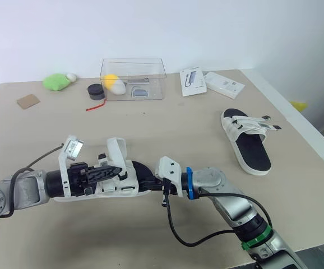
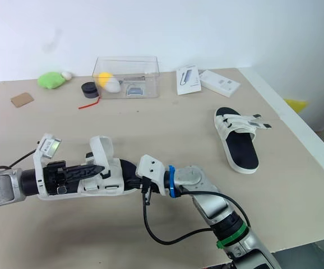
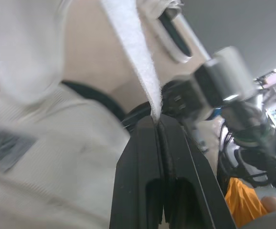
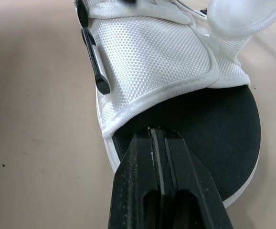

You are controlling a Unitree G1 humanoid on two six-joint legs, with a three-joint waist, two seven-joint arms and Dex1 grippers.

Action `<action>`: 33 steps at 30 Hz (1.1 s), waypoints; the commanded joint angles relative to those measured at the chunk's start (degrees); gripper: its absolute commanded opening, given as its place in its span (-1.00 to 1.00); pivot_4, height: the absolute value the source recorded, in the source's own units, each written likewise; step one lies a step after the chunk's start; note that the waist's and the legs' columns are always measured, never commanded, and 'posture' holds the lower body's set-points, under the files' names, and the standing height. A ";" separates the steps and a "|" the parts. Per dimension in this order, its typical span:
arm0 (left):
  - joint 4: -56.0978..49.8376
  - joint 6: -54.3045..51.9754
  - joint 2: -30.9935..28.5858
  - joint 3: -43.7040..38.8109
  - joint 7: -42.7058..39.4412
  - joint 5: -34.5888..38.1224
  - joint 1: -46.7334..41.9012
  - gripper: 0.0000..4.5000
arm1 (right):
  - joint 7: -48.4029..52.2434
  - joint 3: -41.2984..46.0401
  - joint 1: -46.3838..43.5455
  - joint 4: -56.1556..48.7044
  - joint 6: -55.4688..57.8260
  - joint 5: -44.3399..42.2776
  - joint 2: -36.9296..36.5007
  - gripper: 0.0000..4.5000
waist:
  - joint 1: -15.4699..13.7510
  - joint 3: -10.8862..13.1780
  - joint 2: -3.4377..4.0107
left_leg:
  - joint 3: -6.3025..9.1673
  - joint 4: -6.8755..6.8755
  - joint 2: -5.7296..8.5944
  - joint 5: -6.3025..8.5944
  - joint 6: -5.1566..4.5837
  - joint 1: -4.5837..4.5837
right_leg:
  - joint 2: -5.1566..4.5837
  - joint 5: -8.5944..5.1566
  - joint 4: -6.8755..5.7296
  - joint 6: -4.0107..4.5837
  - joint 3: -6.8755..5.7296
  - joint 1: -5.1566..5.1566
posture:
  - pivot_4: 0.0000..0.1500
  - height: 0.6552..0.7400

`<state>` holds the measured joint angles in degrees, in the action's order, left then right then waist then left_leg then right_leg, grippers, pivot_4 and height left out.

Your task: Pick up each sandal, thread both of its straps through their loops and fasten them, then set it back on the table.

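Your working sandal lies low and left of centre in the head view, on the table between the two arms. Your left gripper has its fingers pressed together on a white strap; the left wrist view shows the strap's end nipped right at the tips. Your right gripper is also pressed together, its tips at the rim where the white mesh upper meets the black footbed. Whether it actually pinches the rim, you cannot tell from here.

Expect a light shoe. The foam sole looks stiff enough to pin, but the strap is soft and floppy and will likely fold or slip from a shallow pinch. Hold the strap close to its free end for threading, and steady the sole by its rim near the black loop. The other sandal sits at the right of the frame, well apart.
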<state>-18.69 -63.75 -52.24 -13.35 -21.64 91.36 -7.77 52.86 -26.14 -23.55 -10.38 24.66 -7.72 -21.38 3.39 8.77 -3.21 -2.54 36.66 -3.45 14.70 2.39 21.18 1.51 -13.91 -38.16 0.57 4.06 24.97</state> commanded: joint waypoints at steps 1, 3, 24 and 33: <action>0.03 -1.34 -0.58 1.36 -2.70 -2.53 -1.13 -0.99 | -0.15 -1.57 1.13 1.74 1.55 1.28 -0.63 -1.00 | -0.01 0.00 0.00 | -0.01 0.00 0.00 0.00 0.00 0.00 | 0.01 0.00 0.00 0.00 0.00 0.00 | 1.00 1.00; -0.08 -1.80 -0.12 1.65 -3.41 -2.64 -0.96 -0.99 | -0.38 -1.51 1.25 1.55 1.67 1.23 -0.67 -1.00 | -0.01 0.00 0.00 | -0.05 0.00 0.00 0.00 0.00 0.00 | 0.01 0.00 0.00 0.00 0.01 0.00 | 1.00 1.00; -3.75 -0.92 1.75 7.85 -12.76 -18.01 -1.17 -0.99 | -0.78 -1.25 0.81 2.25 1.22 1.34 -0.47 -1.00 | -0.07 -0.10 0.10 | -0.15 0.00 0.01 0.00 0.00 -0.05 | 0.00 0.01 0.00 0.00 0.05 -0.04 | 1.00 1.00; -5.81 0.75 0.39 8.64 -19.11 -23.45 -0.52 -0.99 | -0.88 -1.08 0.55 2.58 1.21 1.31 -0.34 -1.00 | -0.08 -0.17 0.16 | -0.17 0.01 0.01 0.00 0.00 -0.06 | -0.01 0.01 -0.01 -0.01 0.06 -0.05 | 1.00 1.00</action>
<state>-22.94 -62.36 -50.48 -6.37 -38.72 69.91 -9.29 52.31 -26.05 -23.56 -9.88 24.59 -7.72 -21.38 3.31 8.60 -3.04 -2.71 36.67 -3.44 14.70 2.39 21.12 1.51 -13.90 -38.16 0.56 4.12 24.93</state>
